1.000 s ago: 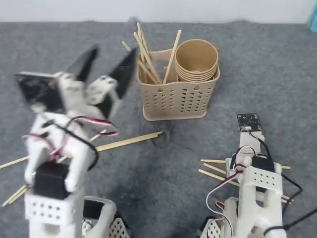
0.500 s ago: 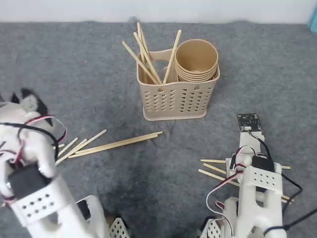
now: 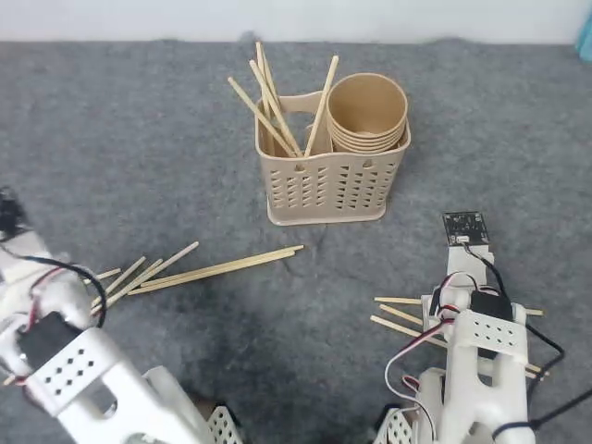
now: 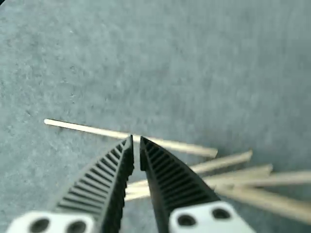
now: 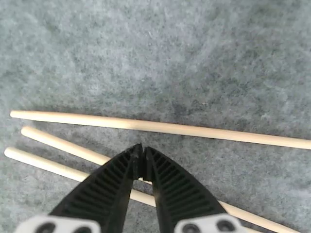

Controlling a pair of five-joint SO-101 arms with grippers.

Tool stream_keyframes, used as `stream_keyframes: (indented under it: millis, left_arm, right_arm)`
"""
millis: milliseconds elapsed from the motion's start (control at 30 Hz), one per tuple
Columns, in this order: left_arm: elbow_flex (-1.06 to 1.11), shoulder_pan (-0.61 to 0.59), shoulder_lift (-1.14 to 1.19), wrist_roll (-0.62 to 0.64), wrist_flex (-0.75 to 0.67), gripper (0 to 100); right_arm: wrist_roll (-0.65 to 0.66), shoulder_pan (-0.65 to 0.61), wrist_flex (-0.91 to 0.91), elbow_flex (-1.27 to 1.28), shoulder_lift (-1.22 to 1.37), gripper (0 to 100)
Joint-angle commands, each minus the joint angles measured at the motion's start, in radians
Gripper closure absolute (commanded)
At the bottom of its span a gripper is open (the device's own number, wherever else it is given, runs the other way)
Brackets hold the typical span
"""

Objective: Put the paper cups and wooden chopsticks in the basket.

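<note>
Left gripper (image 4: 136,141): back from the basket (image 3: 324,190), jaws nearly closed and empty, above loose chopsticks (image 3: 217,268) near the mat's (image 3: 139,139) left edge. Right gripper (image 5: 142,148): closed, empty, unmoved. Next pickup pending.

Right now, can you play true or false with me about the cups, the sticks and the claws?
1. The paper cups sit stacked inside the basket. True.
2. Every chopstick is in the basket. False: loose chopsticks lie on the grey carpet.
3. The right claw is wide open. False: it is shut, just above chopsticks lying on the carpet.
4. Some standing chopsticks lean in the basket beside the cups. True.
5. The left claw holds a cup. False: it is shut and holds no cup.
</note>
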Motion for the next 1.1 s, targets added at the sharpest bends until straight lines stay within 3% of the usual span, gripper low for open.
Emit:
stream_keyframes:
  millis: [0,267,467,600,867,1067]
  left_arm:
    - [0.018,-0.006,-0.015,-0.135,0.023,98]
    - [0.088,0.000,-0.023,-0.339,0.031,98]
    - [0.110,0.002,-0.017,-0.802,0.034,98]
    - [0.110,0.060,-0.014,-0.703,0.032,98]
    - [0.045,0.173,0.009,-0.698,0.209,98]
    - [-0.166,0.180,0.316,-0.697,0.282,98]
  right_arm:
    - [0.011,-0.010,0.008,-0.005,-0.022,99.1]
    - [0.011,-0.010,0.010,-0.003,-0.022,99.1]
    - [0.011,-0.010,0.010,-0.003,-0.022,99.1]
    - [0.011,-0.010,0.018,-0.003,-0.022,99.1]
    - [0.011,-0.010,0.024,-0.003,-0.022,99.1]
    - [0.011,-0.010,0.024,-0.003,-0.022,99.1]
